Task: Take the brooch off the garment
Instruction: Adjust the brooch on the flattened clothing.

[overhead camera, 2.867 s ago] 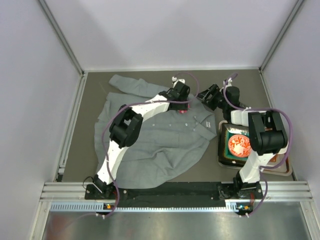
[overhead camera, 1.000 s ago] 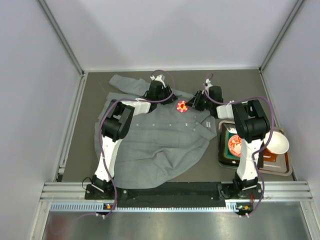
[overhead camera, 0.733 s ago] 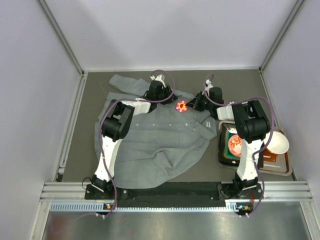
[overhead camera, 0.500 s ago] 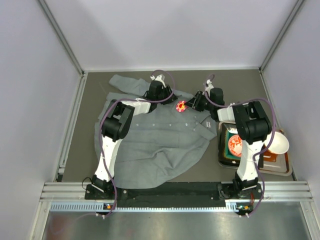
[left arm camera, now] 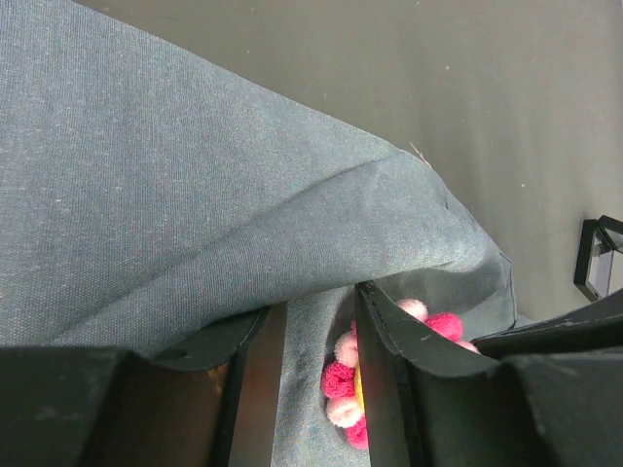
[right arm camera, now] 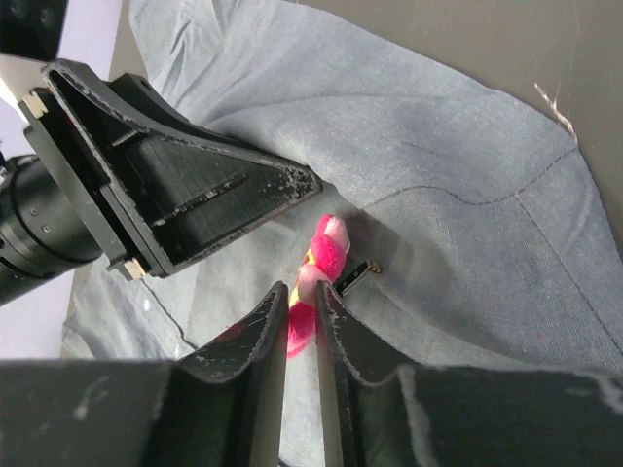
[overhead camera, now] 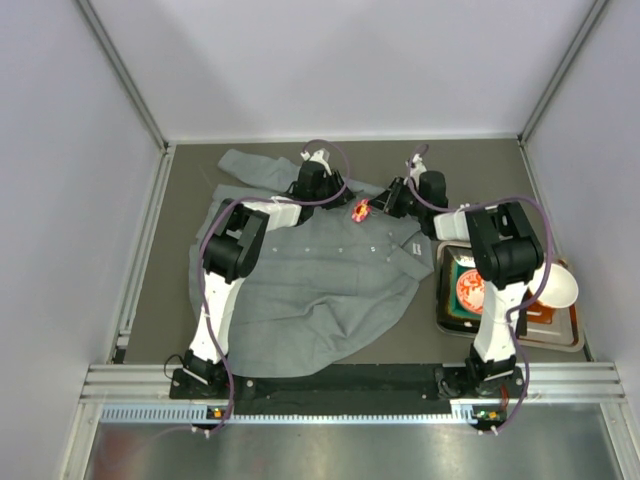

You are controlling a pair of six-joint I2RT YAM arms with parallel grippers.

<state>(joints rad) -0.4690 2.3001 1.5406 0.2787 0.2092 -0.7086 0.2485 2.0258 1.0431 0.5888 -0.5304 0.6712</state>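
Observation:
The grey garment (overhead camera: 300,290) lies spread on the dark table. The pink and yellow brooch (overhead camera: 359,210) sits near its collar, between the two grippers. My right gripper (overhead camera: 377,207) comes in from the right. In the right wrist view it (right arm camera: 302,289) is shut on the brooch (right arm camera: 321,261), which is seen edge-on, its metal pin (right arm camera: 358,275) showing. My left gripper (overhead camera: 340,199) is just left of the brooch. Its jaws (left arm camera: 316,302) stand apart, tips under a fold of garment (left arm camera: 195,195), cloth in the gap, the brooch (left arm camera: 341,384) against the right finger.
A tray (overhead camera: 440,305) at the right holds a red-patterned tin (overhead camera: 475,290) and a white bowl (overhead camera: 558,288). Pale enclosure walls stand at the left, back and right. A metal rail runs along the near edge by the arm bases.
My right gripper has closed onto the brooch, and the flower is tilted, its face still showing from above. The left gripper has shifted, turned and partly closed.

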